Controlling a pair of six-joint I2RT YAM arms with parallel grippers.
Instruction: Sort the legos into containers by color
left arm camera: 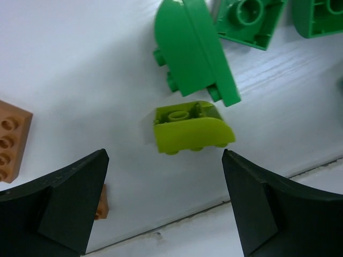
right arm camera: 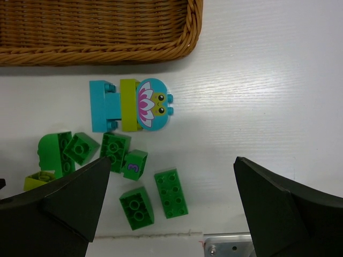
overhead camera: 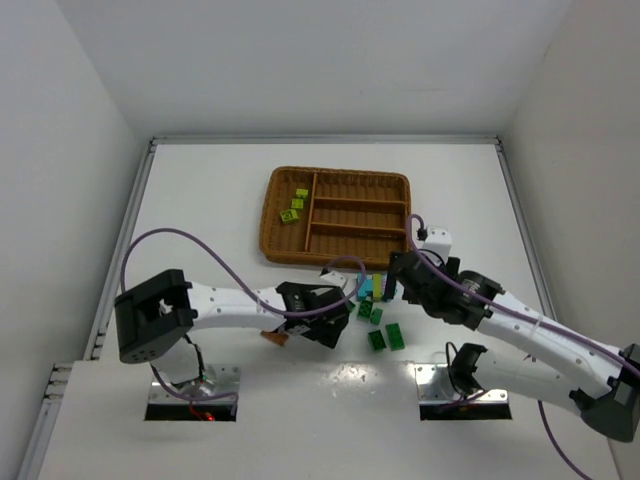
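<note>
The left arm point(overhead camera: 230, 300) and right arm point(overhead camera: 545, 335) both bend inward, wrists low over the counter point(overhead camera: 200, 200), jaws spread wide, gripping nothing.

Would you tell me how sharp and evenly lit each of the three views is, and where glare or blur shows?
Top external: even light, faint shadows, a glare patch on the glossy white table between the arm bases. Left wrist: lime-yellow plastic brick fairly sharp, black left fingers blurred, table washed out. Right wrist: brown wicker tray and green bricks crisp, black right fingers soft.
</note>
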